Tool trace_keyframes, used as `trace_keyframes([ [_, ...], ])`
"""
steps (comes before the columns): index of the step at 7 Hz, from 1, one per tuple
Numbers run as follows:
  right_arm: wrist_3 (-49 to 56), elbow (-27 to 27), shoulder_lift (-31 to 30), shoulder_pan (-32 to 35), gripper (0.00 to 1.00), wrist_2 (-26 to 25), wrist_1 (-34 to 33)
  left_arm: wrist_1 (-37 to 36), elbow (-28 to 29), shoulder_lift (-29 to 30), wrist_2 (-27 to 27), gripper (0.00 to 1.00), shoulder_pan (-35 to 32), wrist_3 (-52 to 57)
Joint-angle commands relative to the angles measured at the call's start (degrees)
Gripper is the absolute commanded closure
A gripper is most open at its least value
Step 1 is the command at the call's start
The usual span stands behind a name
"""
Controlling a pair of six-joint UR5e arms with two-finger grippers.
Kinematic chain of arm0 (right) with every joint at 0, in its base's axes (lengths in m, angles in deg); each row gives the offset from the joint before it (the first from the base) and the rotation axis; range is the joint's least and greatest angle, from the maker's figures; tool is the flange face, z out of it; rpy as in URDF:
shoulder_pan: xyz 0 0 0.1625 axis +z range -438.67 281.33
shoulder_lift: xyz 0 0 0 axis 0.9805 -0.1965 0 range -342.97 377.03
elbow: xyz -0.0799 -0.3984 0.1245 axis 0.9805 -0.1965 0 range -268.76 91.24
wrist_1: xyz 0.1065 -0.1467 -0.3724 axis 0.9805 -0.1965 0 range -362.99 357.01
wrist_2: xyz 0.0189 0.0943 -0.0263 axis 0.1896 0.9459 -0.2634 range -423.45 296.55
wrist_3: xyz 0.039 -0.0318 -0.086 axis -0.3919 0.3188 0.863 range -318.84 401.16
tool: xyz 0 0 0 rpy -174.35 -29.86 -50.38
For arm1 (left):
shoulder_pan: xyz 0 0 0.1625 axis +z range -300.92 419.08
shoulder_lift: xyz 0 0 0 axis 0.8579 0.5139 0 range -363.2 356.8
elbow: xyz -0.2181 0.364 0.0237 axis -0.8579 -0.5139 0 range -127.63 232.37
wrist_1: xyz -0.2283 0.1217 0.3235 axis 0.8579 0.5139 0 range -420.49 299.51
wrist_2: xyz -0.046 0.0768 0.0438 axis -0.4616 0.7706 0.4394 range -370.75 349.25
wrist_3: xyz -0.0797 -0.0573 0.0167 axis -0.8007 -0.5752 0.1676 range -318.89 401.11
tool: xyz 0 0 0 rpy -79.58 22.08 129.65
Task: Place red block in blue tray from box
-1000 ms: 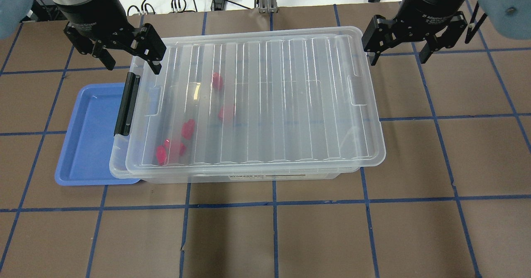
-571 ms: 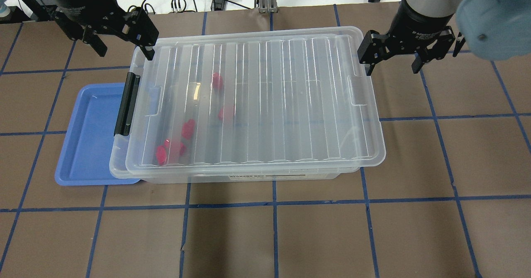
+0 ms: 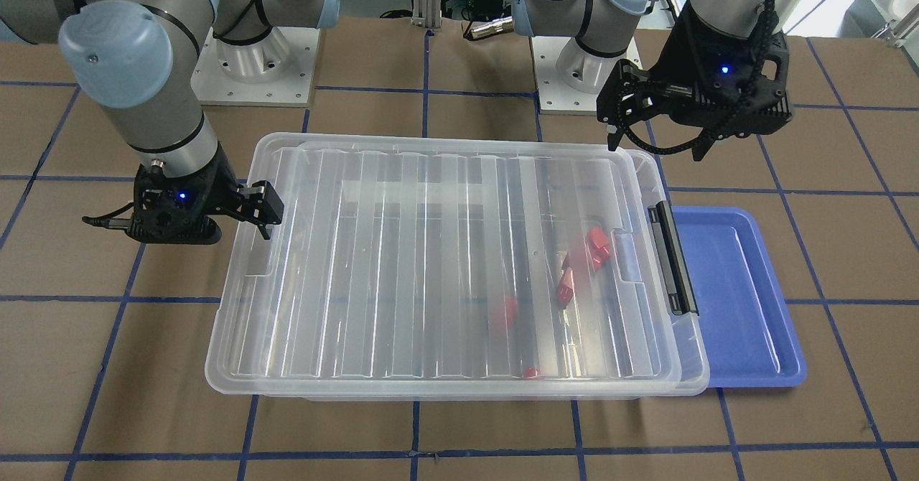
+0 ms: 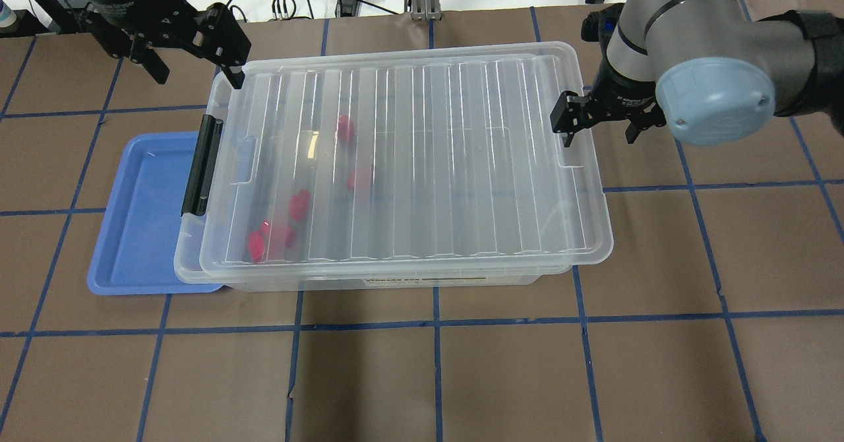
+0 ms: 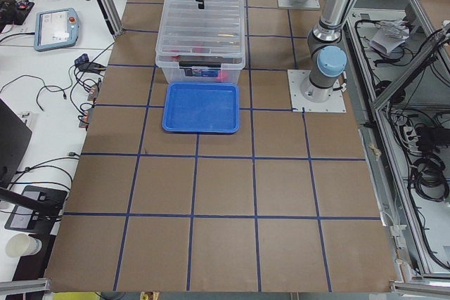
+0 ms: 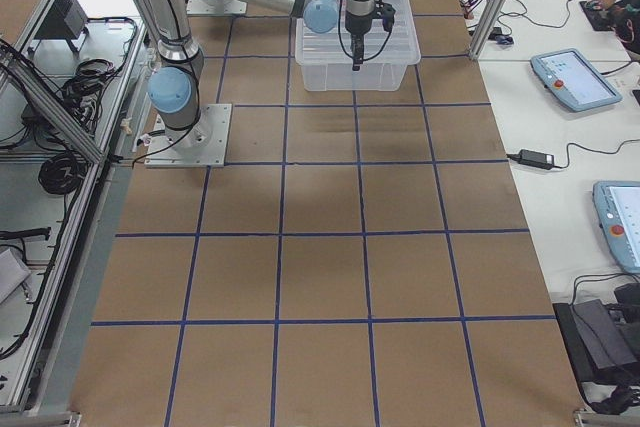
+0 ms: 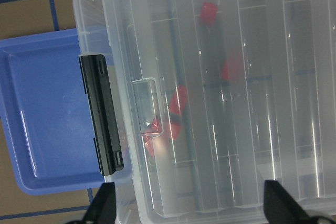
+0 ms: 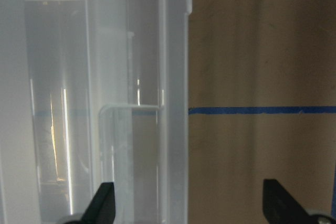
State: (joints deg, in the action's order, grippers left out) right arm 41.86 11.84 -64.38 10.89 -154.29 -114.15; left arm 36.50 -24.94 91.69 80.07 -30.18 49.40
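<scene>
Items in my remote views: one box (image 4: 422,277), clear plastic, standing on the counter (image 4: 461,376), which is brown with a blue tape grid; ribbed translucent lid (image 4: 428,158) on top, black latch (image 4: 201,165) down on the short end at the robot's left. Five red blocks (image 4: 299,204) lie inside under the lid, all in the half nearer the latch, two of them close together near one long wall and the rest spread apart. One blue tray (image 4: 142,218) lies flat just beside the latch end, with the box rim covering its near edge in the overhead view. Left pincer (image 4: 198,80), opened wide, hangs above the latch-end corner of the box on the side nearest the arm bases; its wrist camera looks down on latch, tray and blocks. Right pincer (image 4: 599,140), also opened wide, is at the opposite short end, where the lid's rim runs between its fingers (image 8: 102,203), one over the lid and one over bare counter; I cannot tell whether either finger touches the plastic
</scene>
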Motion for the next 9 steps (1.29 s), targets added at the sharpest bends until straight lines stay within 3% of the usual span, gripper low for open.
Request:
trace_keyframes([
  [1, 0.0, 0.4, 1.2, 0.0, 0.00, -0.5, -1.8, -0.1, 0.1, 0.3, 0.0, 0.00, 0.0, -0.1],
  [4, -0.1, 0.4, 1.3, 0.0, 0.00, -6.3, -1.9, -0.1, 0.1, 0.4, -0.1, 0.00, -0.2, -0.3],
  [5, -0.1, 0.3, 1.3, 0.0, 0.00, -10.7, -1.9, -0.1, 0.1, 0.4, -0.1, 0.00, -0.2, -0.4],
  [9, 2.4, -0.1, 1.1, -4.9, 0.00, -12.0, -1.1, -0.1, 0.1, 0.5, -0.6, 0.00, -0.3, -0.7],
])
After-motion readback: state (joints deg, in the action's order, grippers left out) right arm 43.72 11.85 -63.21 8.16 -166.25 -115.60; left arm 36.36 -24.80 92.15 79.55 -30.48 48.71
